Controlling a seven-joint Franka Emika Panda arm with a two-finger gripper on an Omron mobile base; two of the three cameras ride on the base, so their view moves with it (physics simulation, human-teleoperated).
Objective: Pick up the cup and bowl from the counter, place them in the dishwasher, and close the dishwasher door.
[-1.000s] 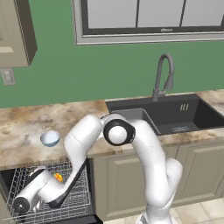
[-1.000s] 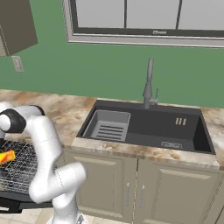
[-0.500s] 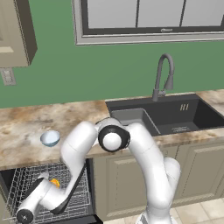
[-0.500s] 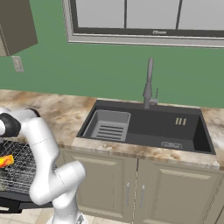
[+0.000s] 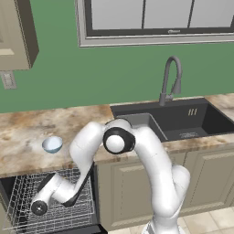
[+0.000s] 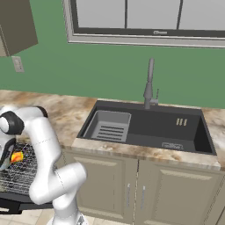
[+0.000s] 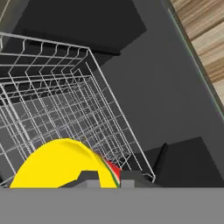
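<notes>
The yellow cup (image 7: pixel 57 168) with its red-orange patch fills the low left of the hand view. My gripper (image 7: pixel 109 180) is shut on the cup's wall, one fingertip (image 7: pixel 89 177) on each side of the rim. It hangs above the dishwasher's silver wire rack (image 7: pixel 83 96). From the right base view the cup (image 6: pixel 16 157) shows as a yellow-orange spot over the rack (image 6: pixel 17 178). The pale blue-white bowl (image 5: pixel 52 144) sits on the marbled counter (image 5: pixel 27 130), above and behind the rack (image 5: pixel 23 199). The dark dishwasher door (image 7: pixel 175 105) lies open beneath.
My arm (image 5: pixel 87 155) bends down over the counter edge towards the rack. A dark sink (image 5: pixel 183 119) with a grey tap (image 5: pixel 169 77) lies to the right. Beige cabinet doors (image 5: pixel 132 192) stand beside the dishwasher. Wood floor (image 7: pixel 205 35) shows past the open door (image 6: pixel 17 204).
The hand has gone to the right with the cup, over the rack. In the left base view the hand now covers the cup. The bowl has not moved.
</notes>
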